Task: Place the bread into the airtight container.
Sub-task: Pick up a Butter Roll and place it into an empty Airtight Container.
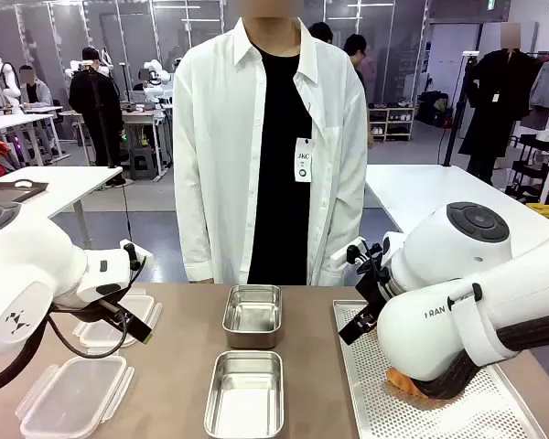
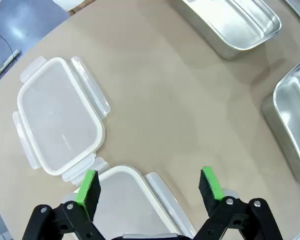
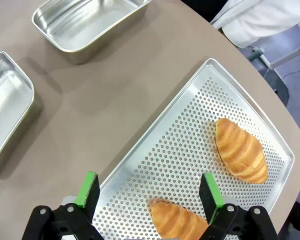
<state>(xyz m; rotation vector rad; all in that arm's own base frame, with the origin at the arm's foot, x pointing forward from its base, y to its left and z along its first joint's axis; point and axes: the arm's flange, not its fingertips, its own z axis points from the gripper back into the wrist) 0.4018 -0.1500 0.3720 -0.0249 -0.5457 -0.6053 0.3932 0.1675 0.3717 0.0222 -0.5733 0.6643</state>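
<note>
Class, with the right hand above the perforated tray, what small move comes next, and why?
Probably lower the open right hand onto the nearer bread: that loaf lies on the tray, roughly between its fingers, not yet gripped.

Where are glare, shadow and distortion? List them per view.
Front view: even overhead light, no hard shadows. Left wrist view: wide-angle lens bows the table edge; mild sheen on the steel containers. Right wrist view: soft shadows beside them; perforated tray bright.

Bright, even overhead light; soft shadow beside shiny rectangular steel container [image 3: 85, 22] beyond the jaws; sharp focus, edges bowed.
</note>
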